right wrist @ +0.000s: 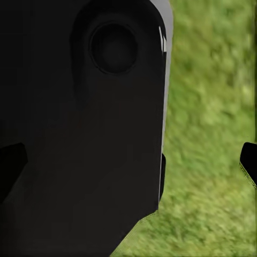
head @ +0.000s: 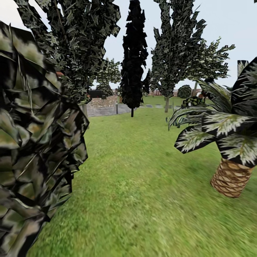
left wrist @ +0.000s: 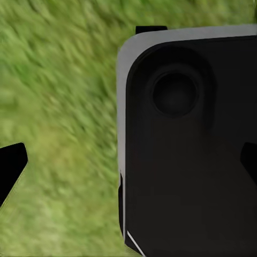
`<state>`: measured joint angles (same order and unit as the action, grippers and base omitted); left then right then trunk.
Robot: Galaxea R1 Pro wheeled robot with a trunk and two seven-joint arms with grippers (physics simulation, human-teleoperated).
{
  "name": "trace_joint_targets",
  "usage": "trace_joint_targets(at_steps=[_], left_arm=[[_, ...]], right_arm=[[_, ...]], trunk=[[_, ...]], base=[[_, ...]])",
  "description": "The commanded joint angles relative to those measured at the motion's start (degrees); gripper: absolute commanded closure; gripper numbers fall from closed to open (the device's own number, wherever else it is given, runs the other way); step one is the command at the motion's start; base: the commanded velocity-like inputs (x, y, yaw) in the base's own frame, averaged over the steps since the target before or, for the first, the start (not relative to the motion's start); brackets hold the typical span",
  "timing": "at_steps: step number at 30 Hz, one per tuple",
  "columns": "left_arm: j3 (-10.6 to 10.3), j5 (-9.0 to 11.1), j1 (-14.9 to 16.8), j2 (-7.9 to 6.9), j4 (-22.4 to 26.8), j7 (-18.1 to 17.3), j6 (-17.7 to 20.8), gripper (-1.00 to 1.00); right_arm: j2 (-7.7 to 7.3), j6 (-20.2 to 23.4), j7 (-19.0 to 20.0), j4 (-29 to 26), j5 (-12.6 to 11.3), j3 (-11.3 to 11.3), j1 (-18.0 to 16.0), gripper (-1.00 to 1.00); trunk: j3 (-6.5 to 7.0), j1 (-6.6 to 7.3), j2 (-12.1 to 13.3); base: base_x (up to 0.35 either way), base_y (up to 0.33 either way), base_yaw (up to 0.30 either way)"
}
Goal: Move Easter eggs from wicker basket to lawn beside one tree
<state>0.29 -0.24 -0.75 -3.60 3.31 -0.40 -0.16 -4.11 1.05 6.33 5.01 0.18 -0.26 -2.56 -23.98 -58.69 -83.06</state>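
Both pincers hang over the lawn (head: 142,185) beside the robot's dark base (left wrist: 187,150), tucked for driving. Left fingertips (left wrist: 10,166) and right fingertips (right wrist: 249,160) stand wide apart, holding nothing. No eggs or basket appear; a palm (head: 228,142) stands ahead.

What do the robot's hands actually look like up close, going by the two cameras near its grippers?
Little of them shows. In each wrist view, two black pointed fingertips poke in from opposite edges, over the lawn. Between them sits a big glossy black rounded body panel with a pale grey rim and a shallow round dimple. No cables or markings show.
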Motion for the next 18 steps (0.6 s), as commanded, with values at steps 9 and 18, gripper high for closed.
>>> trace_joint_targets(at_steps=[9,18], left_arm=[[0.06,0.02,-0.04,0.03,0.12,0.04,-0.10,-1.00],[0.06,-0.01,-0.04,0.00,0.12,0.05,-0.10,-1.00]], right_arm=[[-0.08,0.21,0.42,0.09,-0.13,-0.13,-0.07,-1.00],[-0.13,-0.15,0.40,-0.26,-0.43,-0.40,-0.07,-1.00]], trunk=[[-0.05,-0.04,-0.02],[-0.05,-0.04,-0.02]], base=[[0.178,0.000,-0.008],[0.003,0.000,0.000]])
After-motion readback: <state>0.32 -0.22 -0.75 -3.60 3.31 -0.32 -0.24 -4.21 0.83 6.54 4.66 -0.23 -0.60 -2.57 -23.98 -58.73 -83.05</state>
